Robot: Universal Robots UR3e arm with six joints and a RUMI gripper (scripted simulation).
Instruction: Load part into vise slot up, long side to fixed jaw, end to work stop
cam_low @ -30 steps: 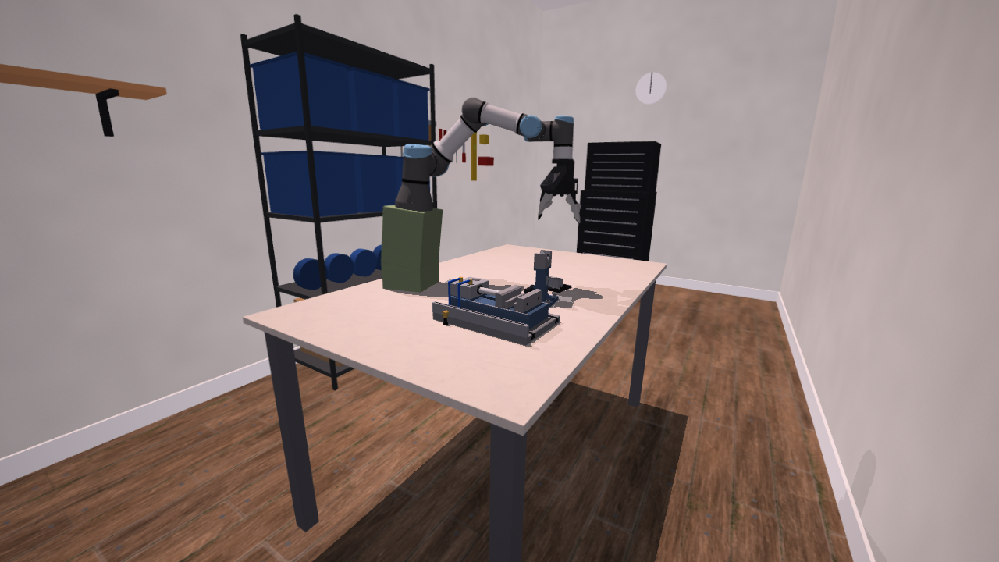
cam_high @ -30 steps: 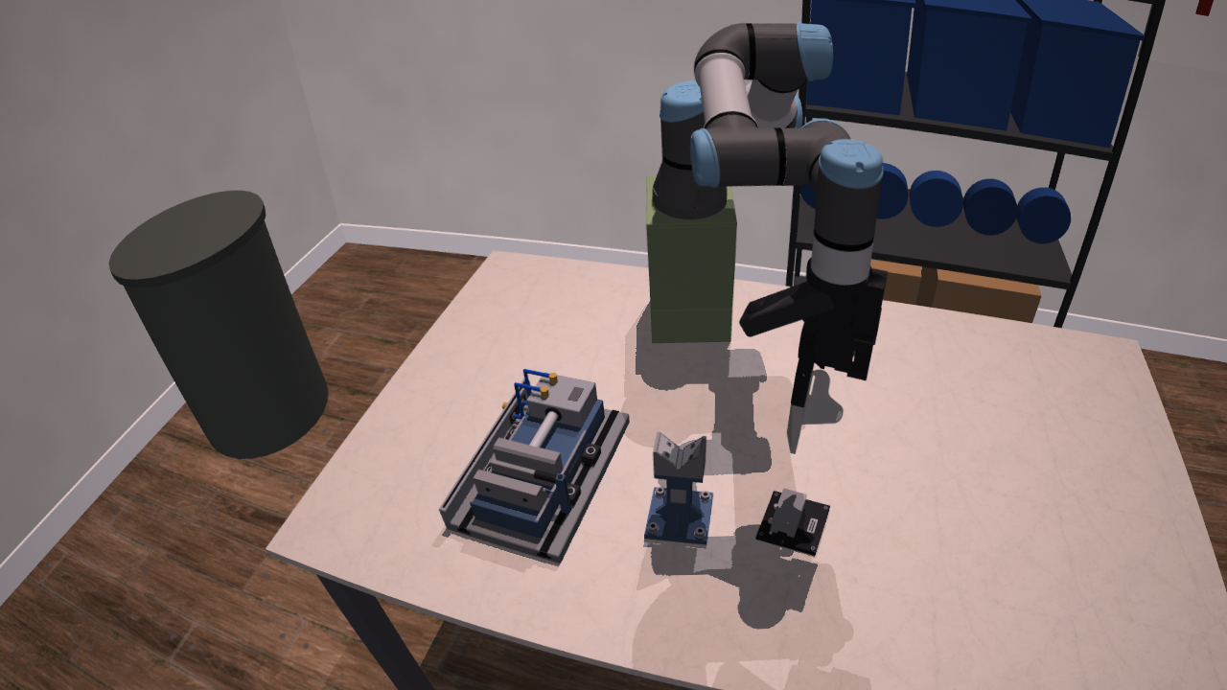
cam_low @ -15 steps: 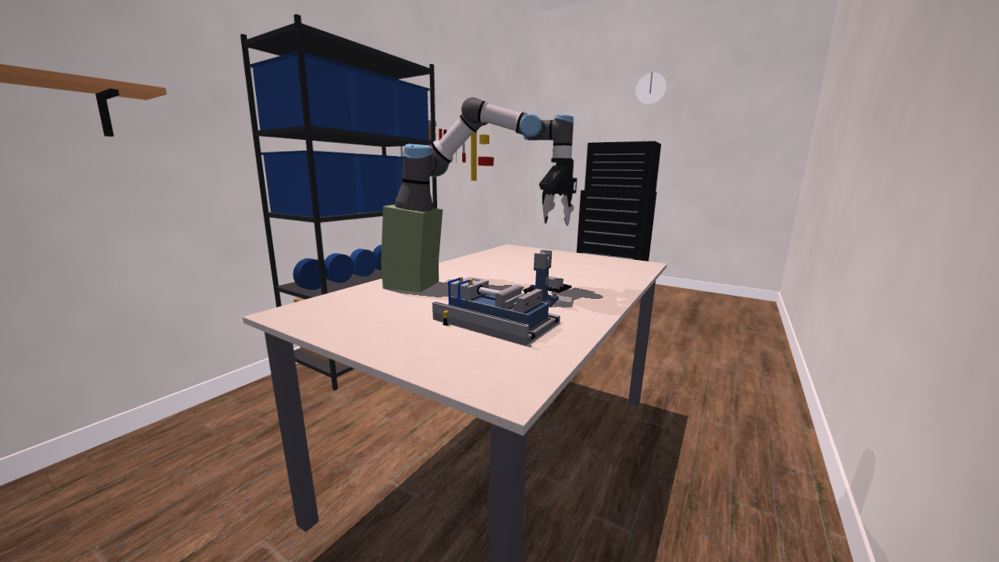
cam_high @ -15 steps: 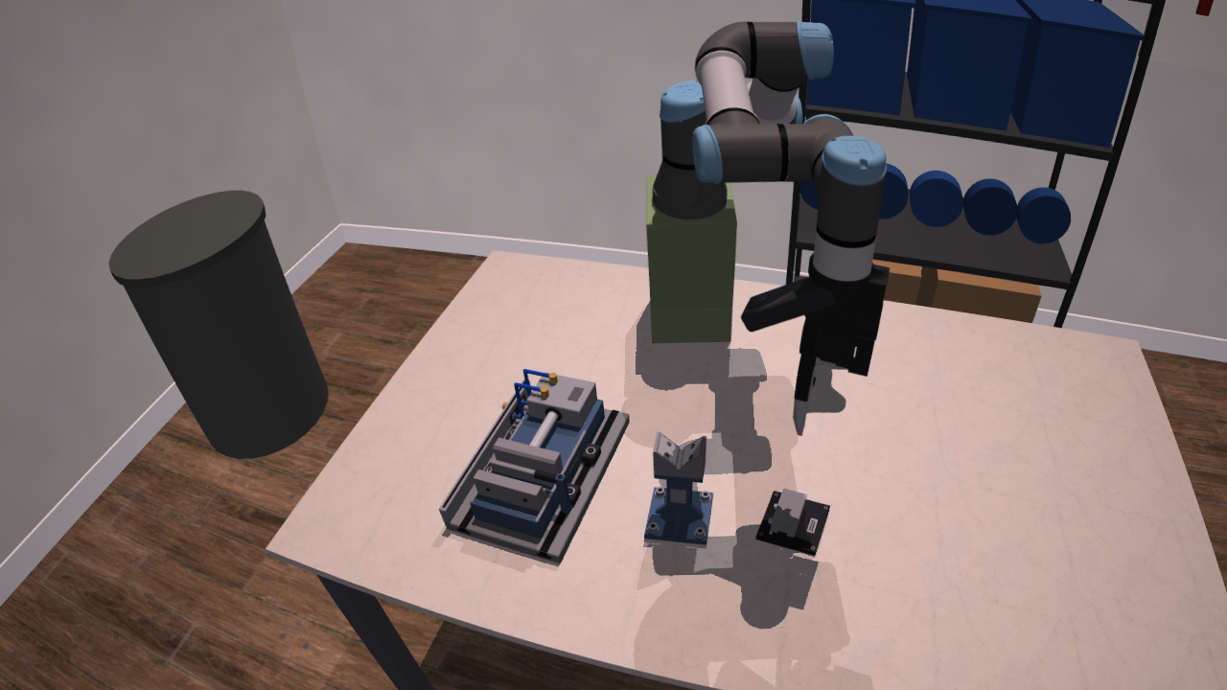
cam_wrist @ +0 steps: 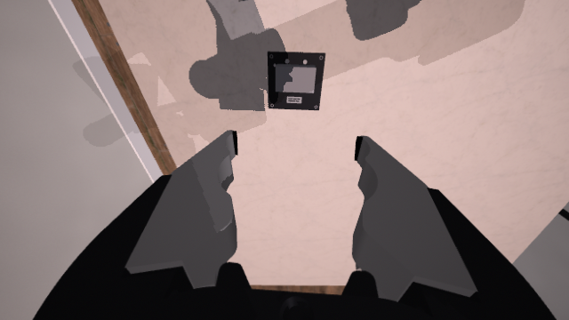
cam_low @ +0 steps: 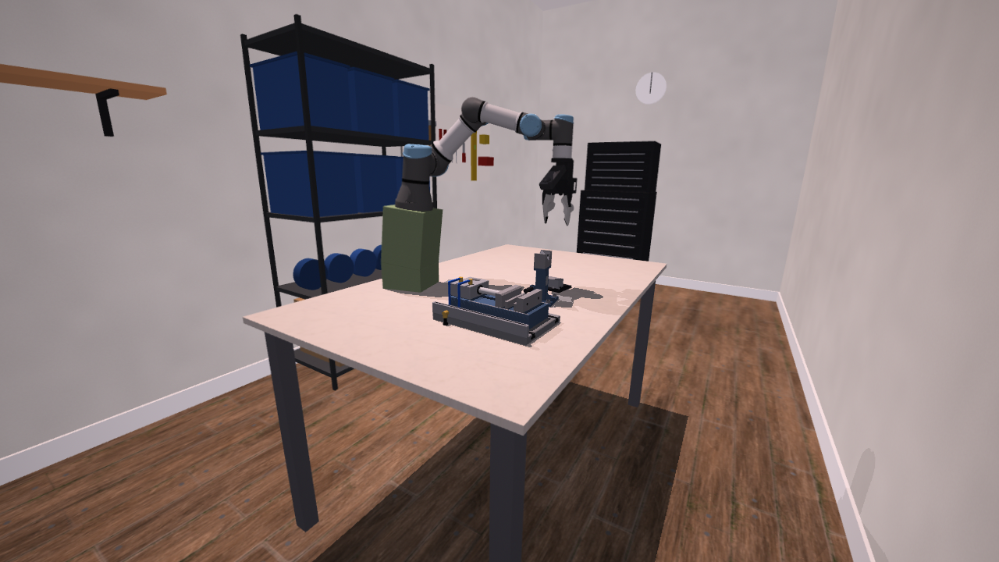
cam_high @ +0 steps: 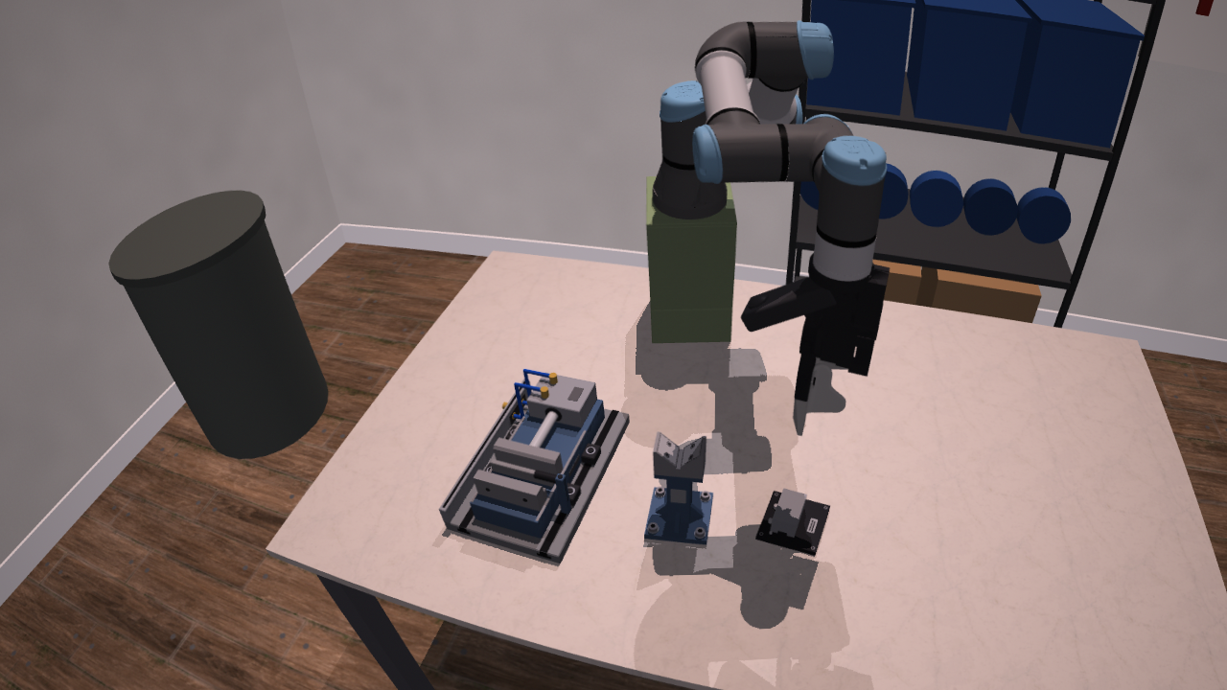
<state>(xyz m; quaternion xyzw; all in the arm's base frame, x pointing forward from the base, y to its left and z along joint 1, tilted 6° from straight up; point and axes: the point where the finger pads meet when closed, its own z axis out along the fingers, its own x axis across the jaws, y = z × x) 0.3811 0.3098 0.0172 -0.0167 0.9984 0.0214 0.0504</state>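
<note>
The gripper [cam_high: 823,402] [cam_low: 556,222] [cam_wrist: 296,135] hung high over the table [cam_high: 986,480] [cam_low: 419,349], pointing down, its fingers parted about halfway with nothing between them. In the wrist view the part [cam_high: 785,515] [cam_low: 556,282] [cam_wrist: 303,80] lay beyond the fingertips, well apart from them, on the dark infeed plate [cam_high: 806,540] [cam_low: 567,287] [cam_wrist: 295,106]. The V-block [cam_high: 679,463] [cam_low: 542,261] stood beside that plate, and past it lay the vise [cam_high: 515,493] [cam_low: 513,307], its jaws apart and no part between them.

The step in hand looked to be the approach to the first pick; none of the loading had been done. The next move called for bringing the gripper over the part, lining the fingers up with two opposite faces, and coming straight down before closing. The half-width opening seemed ample for the block, though a poorly centred descent could have nudged it on its plate.

The milled slot could not be made out in any view, so which way it faced was uncertain, and so was the need for a regrip in the V-block. Shadow broke up the part's top face. The low bars could not be told apart between the jaws, and the wrist view left out the vise's jaws altogether.
</note>
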